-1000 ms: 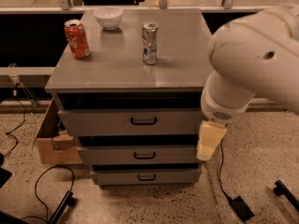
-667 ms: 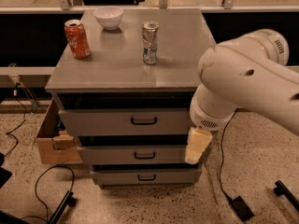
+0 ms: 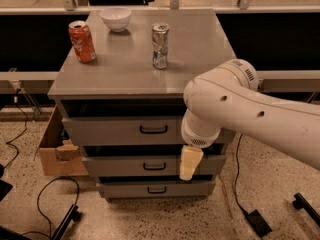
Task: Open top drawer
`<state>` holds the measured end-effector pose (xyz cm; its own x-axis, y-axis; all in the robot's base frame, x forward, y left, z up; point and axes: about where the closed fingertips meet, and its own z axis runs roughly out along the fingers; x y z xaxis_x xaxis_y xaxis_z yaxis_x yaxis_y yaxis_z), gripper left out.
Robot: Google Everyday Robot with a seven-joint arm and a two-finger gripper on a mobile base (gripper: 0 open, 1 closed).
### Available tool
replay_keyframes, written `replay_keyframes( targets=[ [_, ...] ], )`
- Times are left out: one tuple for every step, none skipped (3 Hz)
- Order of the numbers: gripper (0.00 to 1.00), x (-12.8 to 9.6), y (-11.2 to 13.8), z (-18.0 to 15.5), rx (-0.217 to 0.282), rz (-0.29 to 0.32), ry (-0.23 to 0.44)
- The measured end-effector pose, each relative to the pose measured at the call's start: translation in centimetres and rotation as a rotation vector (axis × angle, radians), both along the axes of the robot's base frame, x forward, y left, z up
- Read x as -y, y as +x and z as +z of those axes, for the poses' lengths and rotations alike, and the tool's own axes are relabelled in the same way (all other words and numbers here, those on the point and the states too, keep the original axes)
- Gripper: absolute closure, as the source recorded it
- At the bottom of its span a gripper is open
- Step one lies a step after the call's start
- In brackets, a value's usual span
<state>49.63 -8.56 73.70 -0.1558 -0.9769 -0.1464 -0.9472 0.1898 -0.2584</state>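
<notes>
- Top drawer (image 3: 110, 131): uppermost of three, directly under the tabletop (image 3: 125, 74). Front shut, unchanged from the earlier views.
- Handle (image 3: 153, 129): black loop at the drawer's centre, untouched.
- Claw (image 3: 190, 163): has shifted left across the cabinet front. It now hangs before the right part of the middle drawer (image 3: 125, 166), below and right of the handle. Wide or narrow: cannot tell.
- Arm (image 3: 235, 109): has swung in, covering the top drawer's right end.
- Assessment: approach stage. The claw likely needs to rise and move left to reach the handle.
</notes>
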Motion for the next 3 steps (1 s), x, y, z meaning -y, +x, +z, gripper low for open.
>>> replay_keyframes(
  targets=[
    [0.0,-0.1,0.1,0.1,0.017,0.016,-0.009],
    [0.0,-0.1,0.9,-1.2,0.037,0.059,-0.055],
    [0.0,0.9,2.0,-2.8,0.053,0.091,-0.104]
  ],
)
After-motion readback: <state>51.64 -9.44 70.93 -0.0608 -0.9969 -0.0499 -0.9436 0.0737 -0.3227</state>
